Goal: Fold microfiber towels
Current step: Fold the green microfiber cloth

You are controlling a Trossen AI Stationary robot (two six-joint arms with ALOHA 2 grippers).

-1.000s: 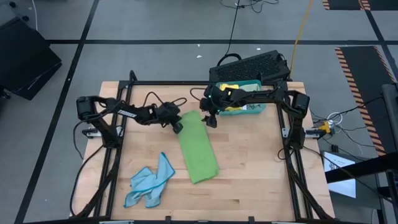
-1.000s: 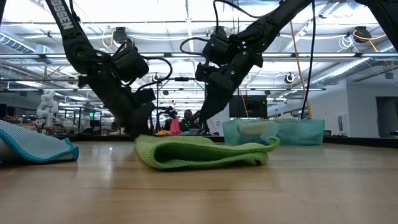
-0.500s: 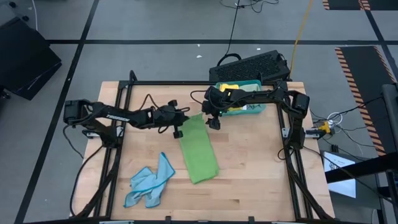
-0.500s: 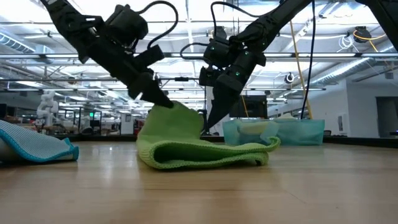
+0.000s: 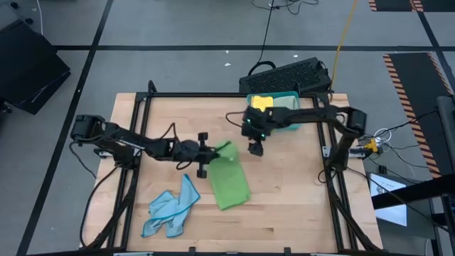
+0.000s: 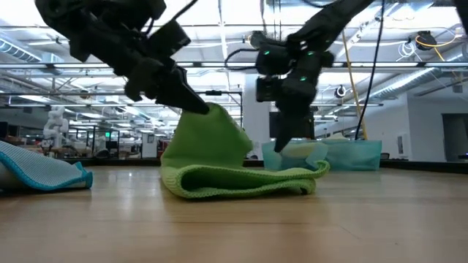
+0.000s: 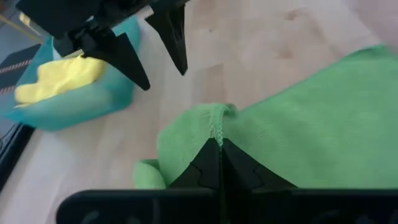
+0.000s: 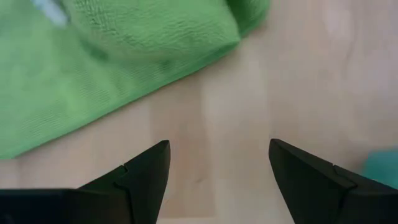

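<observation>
Left gripper (image 5: 211,151) has its jaws pinching the far corner of the bright green microfiber towel (image 5: 229,179), which lies mid-tabletop and is lifted at that end into a peak. Right gripper (image 5: 255,148) hovers just beside the raised corner, jaws spread, holding nothing. Light blue crumpled towel (image 5: 170,208) waits near the front left. Judgement: carry the pinched corner low and straight toward the near edge, lining up edges before release; lifting too high risks dragging the whole cloth.
</observation>
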